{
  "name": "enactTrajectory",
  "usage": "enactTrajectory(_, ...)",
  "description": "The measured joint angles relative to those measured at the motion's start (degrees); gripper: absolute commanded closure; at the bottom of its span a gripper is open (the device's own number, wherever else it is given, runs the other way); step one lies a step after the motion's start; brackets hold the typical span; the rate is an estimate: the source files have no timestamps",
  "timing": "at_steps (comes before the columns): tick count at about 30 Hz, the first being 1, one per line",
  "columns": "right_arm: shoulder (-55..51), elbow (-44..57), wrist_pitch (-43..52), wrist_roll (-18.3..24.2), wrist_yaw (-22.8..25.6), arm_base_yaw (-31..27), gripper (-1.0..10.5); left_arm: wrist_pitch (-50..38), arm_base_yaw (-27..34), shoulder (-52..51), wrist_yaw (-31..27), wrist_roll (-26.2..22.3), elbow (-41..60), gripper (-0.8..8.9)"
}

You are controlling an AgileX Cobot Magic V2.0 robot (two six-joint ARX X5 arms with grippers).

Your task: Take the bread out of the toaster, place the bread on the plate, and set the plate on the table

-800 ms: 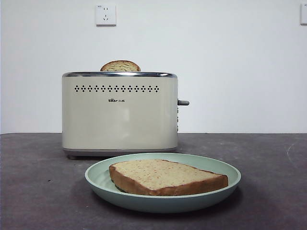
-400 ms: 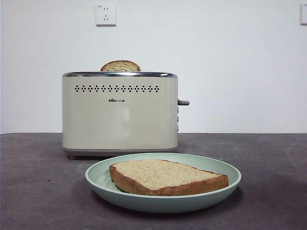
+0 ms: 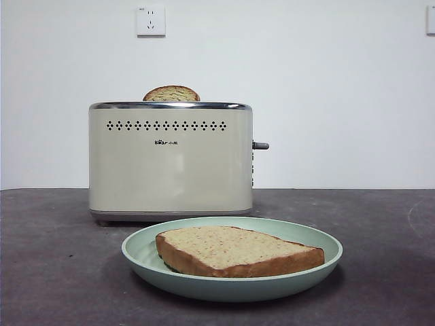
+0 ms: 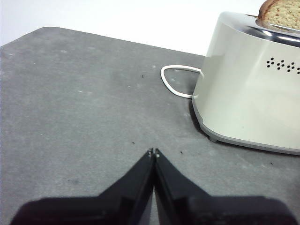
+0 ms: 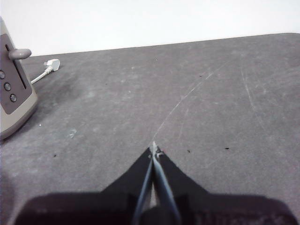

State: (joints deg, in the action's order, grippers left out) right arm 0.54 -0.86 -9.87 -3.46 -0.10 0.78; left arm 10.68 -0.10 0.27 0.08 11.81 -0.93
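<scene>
The bread (image 3: 234, 250) lies flat on the mint-green plate (image 3: 146, 252), which rests on the dark grey table (image 3: 54, 272) in front of the cream toaster (image 3: 170, 163). Neither gripper shows in the front view. My left gripper (image 4: 153, 152) is shut and empty, low over bare table beside the toaster (image 4: 253, 89). My right gripper (image 5: 153, 151) is shut and empty over bare table, off the toaster's lever end (image 5: 11, 89).
Another slice with a rounder, darker top (image 3: 171, 94) sticks up from the toaster's slot; it also shows in the left wrist view (image 4: 281, 13). A white power cord (image 4: 176, 84) loops behind the toaster, its plug (image 5: 50, 65) on the table. A wall socket (image 3: 150, 20) is behind.
</scene>
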Motion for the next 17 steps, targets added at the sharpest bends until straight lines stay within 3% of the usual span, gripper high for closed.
enactTrajectory(17, 1.3, 0.0, 0.0, 0.0, 0.1, 0.0, 9.5, 0.0, 0.0, 0.0, 0.0, 0.0, 0.0, 8.17)
